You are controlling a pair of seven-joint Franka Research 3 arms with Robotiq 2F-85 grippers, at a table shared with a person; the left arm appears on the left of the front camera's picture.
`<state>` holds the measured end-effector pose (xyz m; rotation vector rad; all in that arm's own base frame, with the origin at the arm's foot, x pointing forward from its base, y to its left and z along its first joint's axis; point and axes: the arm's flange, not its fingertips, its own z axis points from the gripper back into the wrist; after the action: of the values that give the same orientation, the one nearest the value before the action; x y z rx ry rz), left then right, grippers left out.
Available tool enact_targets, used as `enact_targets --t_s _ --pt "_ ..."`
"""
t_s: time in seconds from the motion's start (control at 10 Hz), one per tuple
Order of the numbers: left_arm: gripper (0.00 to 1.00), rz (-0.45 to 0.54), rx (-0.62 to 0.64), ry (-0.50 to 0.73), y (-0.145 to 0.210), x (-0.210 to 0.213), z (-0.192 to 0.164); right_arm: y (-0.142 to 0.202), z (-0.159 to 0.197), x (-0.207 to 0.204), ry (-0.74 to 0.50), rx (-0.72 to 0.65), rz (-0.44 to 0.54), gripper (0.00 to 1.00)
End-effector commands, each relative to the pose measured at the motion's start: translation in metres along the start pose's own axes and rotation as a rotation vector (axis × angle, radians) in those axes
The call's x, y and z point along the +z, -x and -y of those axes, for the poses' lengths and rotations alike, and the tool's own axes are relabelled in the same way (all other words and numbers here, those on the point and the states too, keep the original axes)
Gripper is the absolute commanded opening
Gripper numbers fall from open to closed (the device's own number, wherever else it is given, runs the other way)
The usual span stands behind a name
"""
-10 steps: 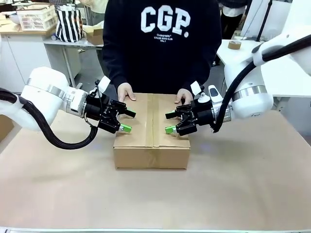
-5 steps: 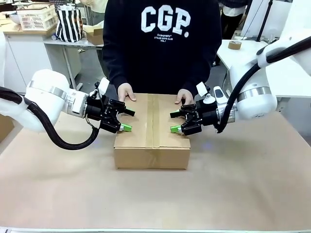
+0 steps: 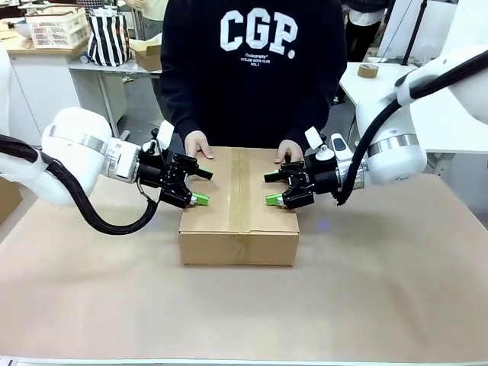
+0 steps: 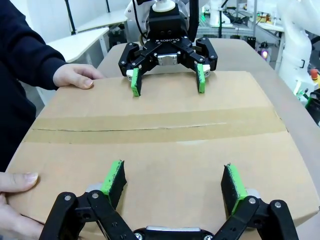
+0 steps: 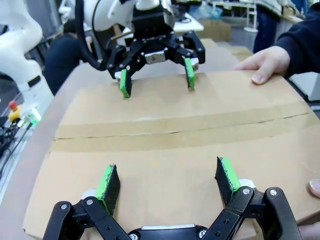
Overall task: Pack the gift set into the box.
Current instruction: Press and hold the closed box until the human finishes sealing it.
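Left hand (image 3: 199,187) hangs spread over the nine o'clock side of the large plain brown corrugated cardboard box (image 3: 239,206), green pads apart and gripping nothing; right hand (image 3: 271,189) hangs spread over the three o'clock side, facing it across the lid. The box sits at the middle of the worktop (image 3: 244,305), rectangular, its top flaps folded shut with one strip of brown tape (image 4: 150,128) along the centre seam. One box, two robot hands, and two hands of the person: one person's hand (image 3: 198,144) rests on the far edge at eleven o'clock, the other person's hand (image 3: 289,150) at one o'clock. The worktop is covered in plain tan material. Behind, at ten o'clock, a white lattice basket (image 3: 56,27) and a black-and-white striped bag (image 3: 107,36) stand on a pale bench; a roll of tape (image 3: 368,70) lies on a white table at two o'clock.
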<state>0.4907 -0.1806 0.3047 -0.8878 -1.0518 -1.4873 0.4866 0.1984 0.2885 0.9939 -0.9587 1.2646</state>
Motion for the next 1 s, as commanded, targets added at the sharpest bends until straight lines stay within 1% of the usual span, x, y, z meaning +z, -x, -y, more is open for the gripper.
enact_targets --t_s 0.0,0.1,0.3,0.4,0.5,0.9 --pt "1.00 -0.066 0.053 0.058 0.027 -0.008 0.007 0.020 0.005 0.003 0.006 0.008 -0.051 1.00" --pt "1.00 -0.048 0.096 0.078 0.029 -0.009 0.007 0.000 0.000 0.000 0.000 0.000 0.000 1.00" --pt "1.00 -0.052 0.147 0.097 0.033 -0.010 0.008 0.000 0.000 0.000 0.000 0.000 0.000 1.00" --pt "1.00 -0.069 0.194 0.097 0.036 -0.010 0.006 0.000 0.000 0.000 0.000 0.000 0.000 1.00" --pt "1.00 0.021 0.114 0.034 0.008 -0.005 -0.001 0.000 0.000 0.000 0.000 0.000 0.000 1.00" --pt "1.00 0.021 0.114 0.034 0.008 -0.005 -0.001 0.000 0.000 0.000 0.000 0.000 0.000 1.00"
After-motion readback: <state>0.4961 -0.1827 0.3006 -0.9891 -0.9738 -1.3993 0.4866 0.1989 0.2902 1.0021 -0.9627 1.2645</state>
